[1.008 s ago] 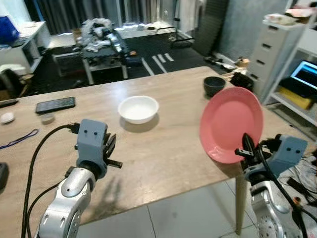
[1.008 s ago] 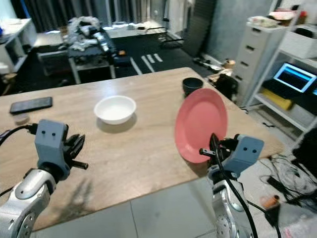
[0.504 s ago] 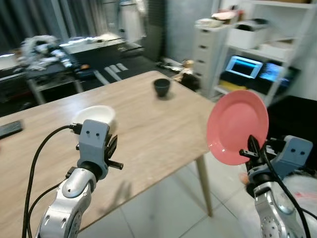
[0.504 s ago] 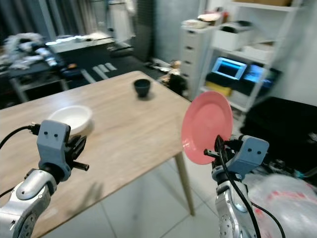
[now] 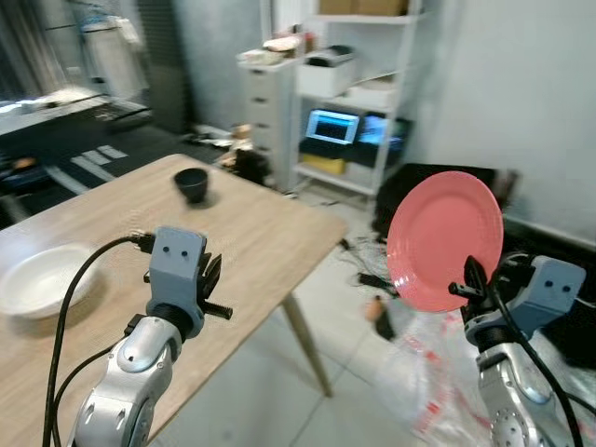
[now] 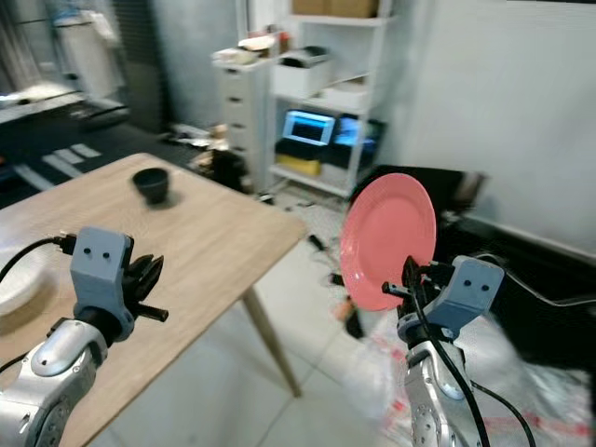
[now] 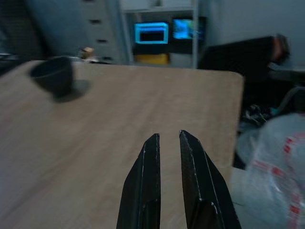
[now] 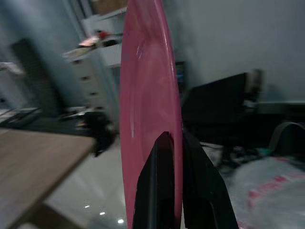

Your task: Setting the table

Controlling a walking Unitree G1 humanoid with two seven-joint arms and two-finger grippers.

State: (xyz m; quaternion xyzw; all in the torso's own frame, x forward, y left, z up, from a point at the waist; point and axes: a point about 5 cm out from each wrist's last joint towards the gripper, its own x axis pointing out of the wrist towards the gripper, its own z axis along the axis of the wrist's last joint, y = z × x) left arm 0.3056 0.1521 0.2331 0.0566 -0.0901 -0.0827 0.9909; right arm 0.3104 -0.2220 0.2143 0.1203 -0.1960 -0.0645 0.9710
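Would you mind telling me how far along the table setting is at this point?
Done: a white bowl and a dark cup sit on the wooden table. In hand: the right gripper holds the pink plate upright by its rim, off to the side of the table, above the floor. The left gripper hovers over the tabletop, holding nothing. Left: setting the plate down on the table.

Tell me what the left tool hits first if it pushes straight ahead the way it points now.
Probably nothing soon: the left tool points low across the bare wooden table toward its far edge; the dark bowl sits off to one side.
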